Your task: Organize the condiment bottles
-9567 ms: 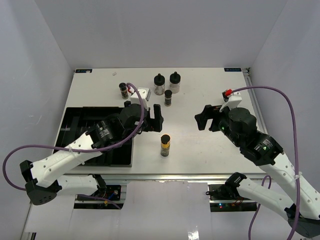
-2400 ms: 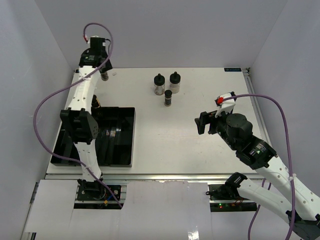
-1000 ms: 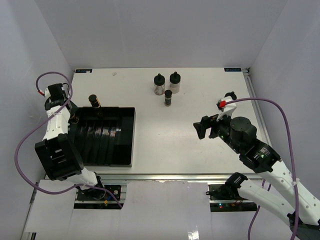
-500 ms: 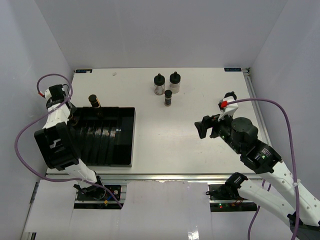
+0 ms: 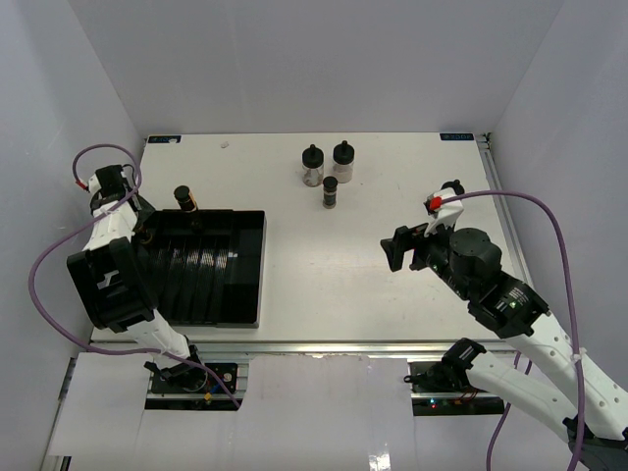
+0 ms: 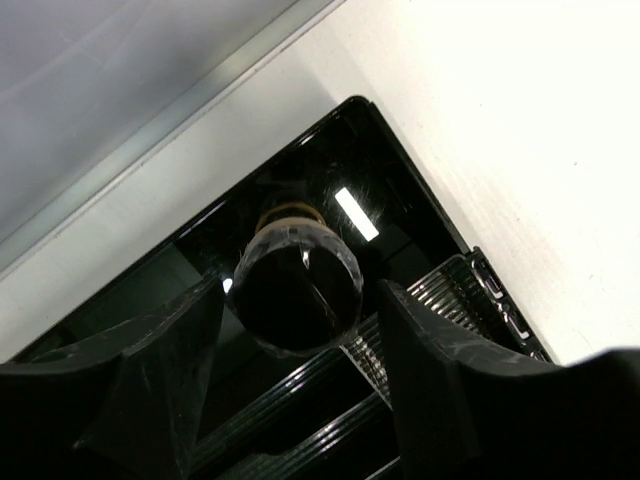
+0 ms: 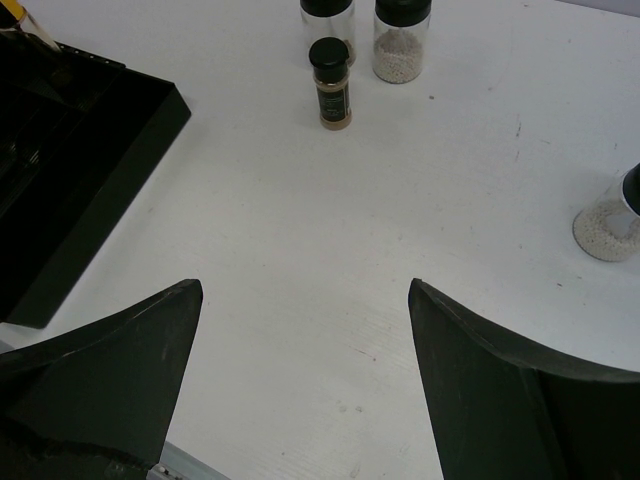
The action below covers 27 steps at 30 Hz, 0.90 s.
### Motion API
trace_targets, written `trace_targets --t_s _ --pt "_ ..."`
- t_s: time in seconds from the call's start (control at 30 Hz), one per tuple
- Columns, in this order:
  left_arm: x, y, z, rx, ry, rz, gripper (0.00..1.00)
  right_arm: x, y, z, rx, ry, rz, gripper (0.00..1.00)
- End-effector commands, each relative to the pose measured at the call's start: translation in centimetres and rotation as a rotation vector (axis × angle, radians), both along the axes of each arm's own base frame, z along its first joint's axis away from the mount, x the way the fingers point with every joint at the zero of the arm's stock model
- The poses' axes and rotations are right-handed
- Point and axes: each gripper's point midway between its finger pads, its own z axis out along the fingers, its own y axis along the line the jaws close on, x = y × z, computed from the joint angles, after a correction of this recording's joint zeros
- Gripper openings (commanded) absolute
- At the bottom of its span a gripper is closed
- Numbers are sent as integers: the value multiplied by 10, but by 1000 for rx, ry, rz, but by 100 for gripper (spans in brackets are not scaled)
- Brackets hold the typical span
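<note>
My left gripper (image 5: 143, 233) hangs over the far left corner of the black tray (image 5: 245, 265). In the left wrist view it (image 6: 300, 300) is open, with a black-capped slim bottle (image 6: 296, 290) standing between the fingers and a gap on each side. Another slim yellow-brown bottle (image 5: 183, 198) stands at the tray's far edge. Two squat bottles (image 5: 313, 167) (image 5: 342, 159) and a slim one (image 5: 331, 191) stand at the far middle of the table. My right gripper (image 5: 397, 247) is open and empty above the bare table (image 7: 303, 290).
The right wrist view shows the slim bottle (image 7: 330, 85), a squat powder bottle (image 7: 402, 45) and one more squat powder bottle (image 7: 610, 222) at its right edge. The tray's corner (image 7: 120, 130) lies to the left. Grey walls close in the table.
Since the oldest frame my left arm has swung from the table's middle to the tray's far left corner, and two slim bottles have moved to the tray. Over the last second almost nothing moved.
</note>
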Motion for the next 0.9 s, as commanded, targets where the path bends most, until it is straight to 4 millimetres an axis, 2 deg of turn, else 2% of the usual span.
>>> trace_targets --t_s 0.0,0.1,0.27,0.3,0.4,0.47,0.5,0.57,0.67,0.73,0.8,0.87 --pt "1 4 30 21 -41 26 78 3 0 12 12 -38 -6 90" --pt "-6 2 47 22 -67 54 85 3 1 13 16 -36 -4 90" --pt "-8 -3 94 36 -137 34 90 0 1 15 17 -22 6 90" --pt "-5 -7 111 40 -168 -4 90 -1 0 15 20 -24 5 90" --pt "8 -39 161 1 -301 -191 91 -3 -2 16 32 -27 2 90" --pt "16 -65 186 -33 -368 -314 92 -4 -2 16 37 -25 2 90" --pt "22 -84 196 -51 -386 -378 96 -5 -1 15 39 -22 7 90" --pt "29 -107 212 -55 -407 -454 98 -5 0 15 42 -18 12 90" --pt "44 -185 236 -33 -423 -658 98 -6 2 13 45 -9 20 90" --pt "47 -254 240 -46 -436 -816 98 -5 3 12 42 -4 17 90" --pt "43 -301 240 -69 -457 -935 98 -4 2 12 38 -4 13 90" --pt "43 -340 237 -79 -493 -1029 98 -4 2 12 43 -2 14 90"
